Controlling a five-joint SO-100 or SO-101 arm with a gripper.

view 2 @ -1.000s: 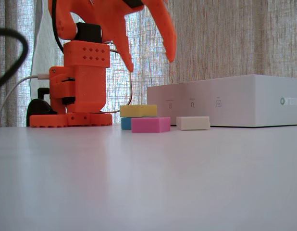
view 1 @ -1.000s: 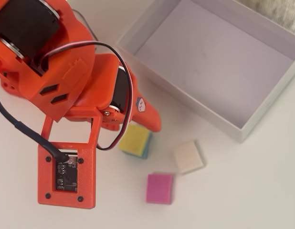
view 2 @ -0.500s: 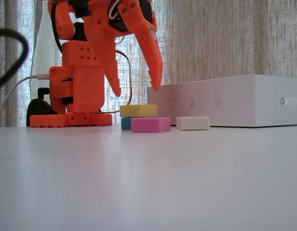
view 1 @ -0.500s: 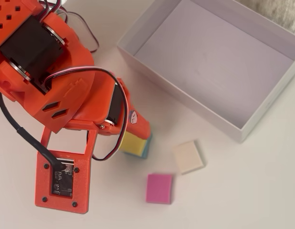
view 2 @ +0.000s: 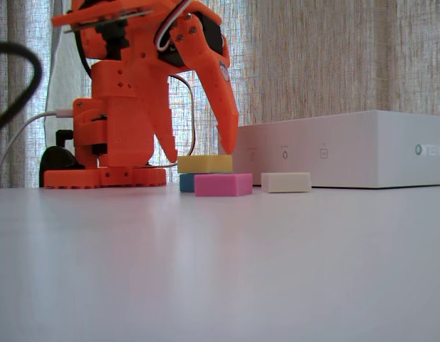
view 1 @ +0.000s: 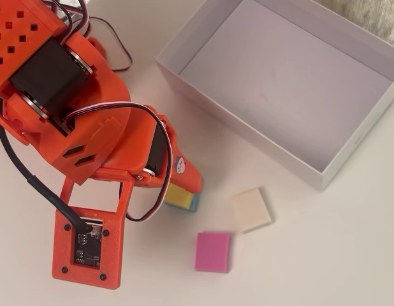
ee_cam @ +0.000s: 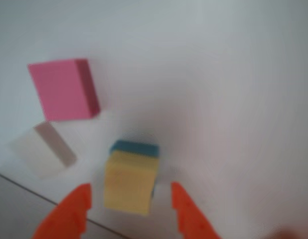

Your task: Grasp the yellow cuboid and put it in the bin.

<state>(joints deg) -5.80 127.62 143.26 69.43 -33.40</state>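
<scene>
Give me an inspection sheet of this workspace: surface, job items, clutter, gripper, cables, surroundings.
Surface: white table, clean, matte.
Job's things: yellow cuboid stacked on a blue block; bin open, nothing inside, standing apart from the blocks.
Clutter: pink block and cream block flat on the table, apart from each other and from the stack.
Gripper: gripper open, one finger on each side of the yellow cuboid, not touching it.
Cables: black cable and thin servo wires along the arm; white cable behind the base.
Surroundings: beige curtain behind the table.
</scene>
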